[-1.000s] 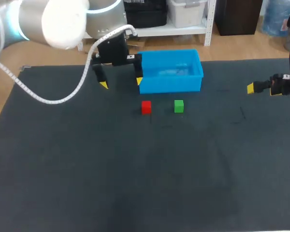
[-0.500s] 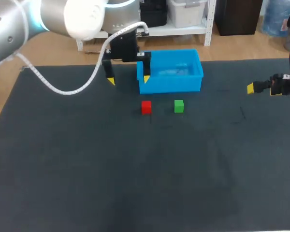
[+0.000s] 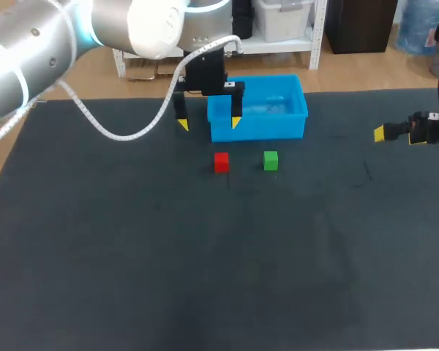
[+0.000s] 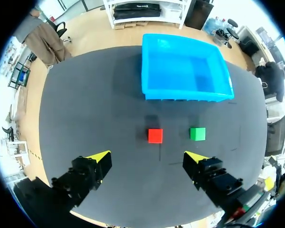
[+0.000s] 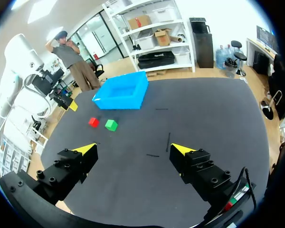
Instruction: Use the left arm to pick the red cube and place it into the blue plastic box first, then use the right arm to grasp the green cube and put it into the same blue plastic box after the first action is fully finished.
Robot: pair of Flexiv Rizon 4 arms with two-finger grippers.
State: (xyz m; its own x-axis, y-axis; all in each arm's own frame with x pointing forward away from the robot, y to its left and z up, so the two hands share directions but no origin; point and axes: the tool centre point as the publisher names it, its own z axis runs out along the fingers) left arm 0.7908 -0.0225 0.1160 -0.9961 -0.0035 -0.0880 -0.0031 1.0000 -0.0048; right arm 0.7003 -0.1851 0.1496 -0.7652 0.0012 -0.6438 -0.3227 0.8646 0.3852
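The left hand (image 3: 209,123) hangs over the tabletop (image 3: 168,278) by the front left corner of the blue plastic box (image 3: 263,130), its yellow-tipped fingers spread wide. The red cube (image 3: 221,161) sits on the dark surface just in front of the box, ahead of that hand, and the green cube (image 3: 271,161) lies near it to the right, not touching. The right hand (image 5: 133,148) is well off at the right side, its fingers also apart.

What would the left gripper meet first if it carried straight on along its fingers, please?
Probably the red cube, which lies ahead between the open fingers of the left gripper, or else the bare table right beside it; depth is unclear here.
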